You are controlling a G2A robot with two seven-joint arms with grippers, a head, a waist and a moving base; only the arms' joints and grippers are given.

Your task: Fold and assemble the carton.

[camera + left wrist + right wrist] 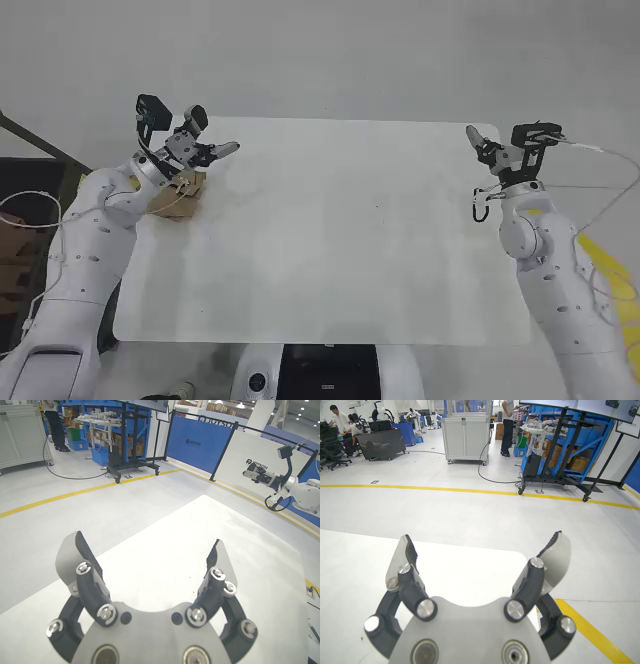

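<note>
Cardboard is the material to reckon with: the small brown cardboard carton [178, 196] lies at the left edge of the white table with rounded corners [330, 250], near its far left corner and partly under the left arm, so how far it is folded cannot be told. The left gripper [148, 540] hangs above the table just beyond the carton, jaws spread wide and holding nothing. The right gripper [482, 536] sits over the table's far right corner, well apart from the carton, likewise wide open and empty. The carton is probably light and stiff along its panels but weak at the creases, and likely to slide on the smooth table. Pinching a flap edge while the other gripper pins a panel looks safest
</note>
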